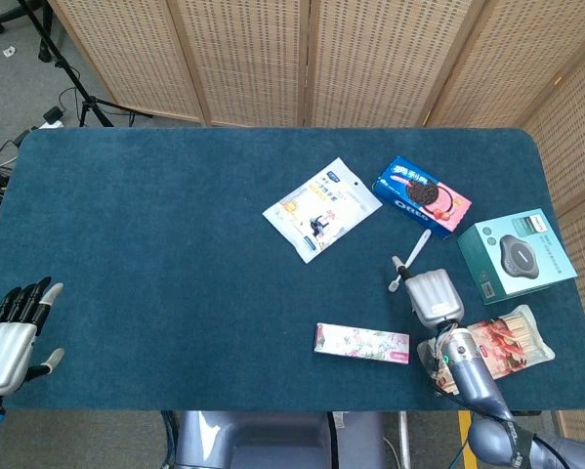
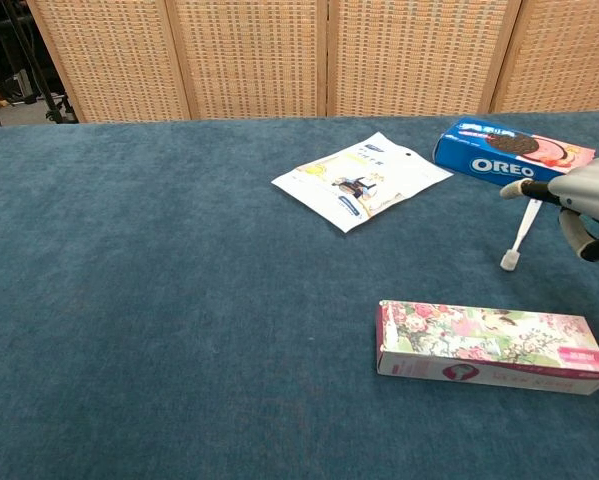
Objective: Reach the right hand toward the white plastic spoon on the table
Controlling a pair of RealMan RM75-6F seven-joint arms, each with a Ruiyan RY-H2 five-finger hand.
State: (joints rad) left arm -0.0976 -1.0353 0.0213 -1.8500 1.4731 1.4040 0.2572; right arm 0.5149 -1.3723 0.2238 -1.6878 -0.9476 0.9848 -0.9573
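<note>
Head view: dark blue carpet-like table point(image 1: 175, 244) w/ rounded corners; wicker folding screens point(image 1: 312, 59) along the far side, grey floor w/ a black stand and cables point(image 1: 58, 98) at upper left. White plastic spoon point(image 1: 415, 252) lies diagonally just below the Oreo box point(image 1: 421, 194), bowl end toward the near edge. Right hand point(image 1: 427, 291) hovers just beside the spoon's lower end, fingers extended toward it and apart, holding nothing. Left hand point(image 1: 14, 327) at the table's near-left edge, fingers spread, nothing in it. White sachet point(image 1: 321, 208) mid-table, floral box point(image 1: 361, 343) near the front edge, teal box point(image 1: 516, 254) at right, snack pack point(image 1: 502, 337) under the right forearm.

Chest view: same blue surface, screens behind. Right hand point(image 2: 579, 200) enters from the right edge, fingertips point(image 2: 514, 188) over the spoon point(image 2: 519, 236) handle; can't tell if touching. Oreo box point(image 2: 514, 160), sachet point(image 2: 362, 179), floral box point(image 2: 491, 346) apart from one another.
</note>
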